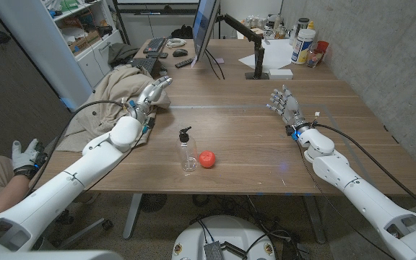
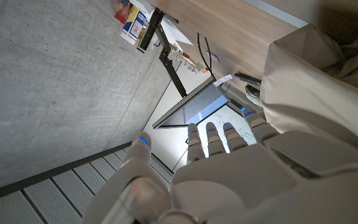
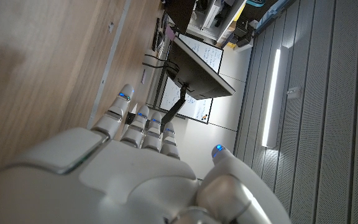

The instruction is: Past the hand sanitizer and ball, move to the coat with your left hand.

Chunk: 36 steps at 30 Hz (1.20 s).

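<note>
The beige coat (image 1: 110,90) is lying bunched at the far left edge of the wooden table (image 1: 251,137), partly hanging over it. The left hand (image 1: 150,94) is reaching over the coat's right-hand folds, its fingers (image 2: 219,137) extended and holding nothing; whether they are touching the cloth cannot be told. The hand sanitizer (image 1: 187,152) and red ball (image 1: 207,159) are standing side by side nearer the table's front, well apart from that hand. The right hand (image 1: 286,105) is waiting with fingers apart, grasping nothing.
</note>
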{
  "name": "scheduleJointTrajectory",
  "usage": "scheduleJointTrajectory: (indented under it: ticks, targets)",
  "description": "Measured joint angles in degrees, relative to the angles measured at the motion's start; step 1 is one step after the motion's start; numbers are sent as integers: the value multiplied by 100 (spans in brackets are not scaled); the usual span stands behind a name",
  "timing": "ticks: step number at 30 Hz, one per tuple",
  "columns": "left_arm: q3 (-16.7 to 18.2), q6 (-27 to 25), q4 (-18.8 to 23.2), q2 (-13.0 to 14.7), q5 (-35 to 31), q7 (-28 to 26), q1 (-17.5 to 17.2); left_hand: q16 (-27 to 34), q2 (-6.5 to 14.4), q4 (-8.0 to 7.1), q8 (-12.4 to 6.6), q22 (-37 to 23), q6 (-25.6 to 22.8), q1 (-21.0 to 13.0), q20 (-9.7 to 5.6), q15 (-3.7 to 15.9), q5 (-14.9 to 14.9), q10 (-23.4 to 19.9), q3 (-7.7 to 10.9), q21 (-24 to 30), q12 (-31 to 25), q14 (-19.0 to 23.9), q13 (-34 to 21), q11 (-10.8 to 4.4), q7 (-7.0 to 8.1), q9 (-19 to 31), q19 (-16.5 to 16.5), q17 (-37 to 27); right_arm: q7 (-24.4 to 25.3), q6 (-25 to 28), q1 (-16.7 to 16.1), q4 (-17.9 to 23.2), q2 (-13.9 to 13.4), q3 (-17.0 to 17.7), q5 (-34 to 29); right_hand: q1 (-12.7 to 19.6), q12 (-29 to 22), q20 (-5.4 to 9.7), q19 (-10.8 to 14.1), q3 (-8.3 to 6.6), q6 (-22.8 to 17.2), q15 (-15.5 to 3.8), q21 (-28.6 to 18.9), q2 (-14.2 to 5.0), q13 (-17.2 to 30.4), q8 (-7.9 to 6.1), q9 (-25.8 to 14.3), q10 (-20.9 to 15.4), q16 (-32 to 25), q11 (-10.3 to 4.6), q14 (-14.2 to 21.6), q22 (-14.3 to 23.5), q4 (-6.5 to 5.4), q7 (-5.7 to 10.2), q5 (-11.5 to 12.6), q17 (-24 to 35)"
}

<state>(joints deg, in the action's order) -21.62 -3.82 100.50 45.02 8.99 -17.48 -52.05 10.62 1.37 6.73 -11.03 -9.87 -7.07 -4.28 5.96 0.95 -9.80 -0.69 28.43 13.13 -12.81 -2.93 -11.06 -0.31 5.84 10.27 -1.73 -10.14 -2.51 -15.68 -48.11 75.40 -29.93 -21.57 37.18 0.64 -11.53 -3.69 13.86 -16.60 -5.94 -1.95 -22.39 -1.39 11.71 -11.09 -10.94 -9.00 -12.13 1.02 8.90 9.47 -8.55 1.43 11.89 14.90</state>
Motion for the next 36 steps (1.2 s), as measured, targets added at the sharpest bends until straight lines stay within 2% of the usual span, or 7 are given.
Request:
scheduleJointTrajectory:
  ticks: [10,19,23,36]
  targets:
    - [2,-506,287,213,-314,15,49,0,15,23,0,0,-22,-75,0,0,0,0,24,-21,0,0,0,0,22,0,0,0,-10,12,5,-1,-7,-5,-3,0,0,0,0,0,0,-1,38,0,0,0,0,0,0,0,-63,0,0,0,0,-28]
    - [2,-753,494,356,-422,39,71,0,23,56,0,0,-22,-128,0,0,0,0,57,-43,0,0,0,0,22,-1,0,0,-24,1,11,-17,-8,-9,-12,0,0,21,21,0,0,-1,79,0,1,0,0,22,0,-21,-62,0,0,0,22,-27]
    - [-4,-1049,589,423,-579,68,108,0,45,63,0,0,-22,-151,0,0,0,0,64,-66,0,0,0,0,22,-1,0,0,-30,-18,18,-22,-8,-12,-19,0,0,21,21,47,0,-21,100,0,1,0,-1,22,0,-21,-83,0,1,0,22,-54]
    - [-266,-1860,910,615,-1009,198,329,-28,60,134,0,0,-21,-226,91,-26,0,0,87,-150,0,-85,0,0,21,-1,136,-1,-59,-51,40,-54,-4,-19,-35,0,0,21,21,47,0,-22,145,0,2,0,-1,21,0,-21,-145,0,0,0,22,-53]
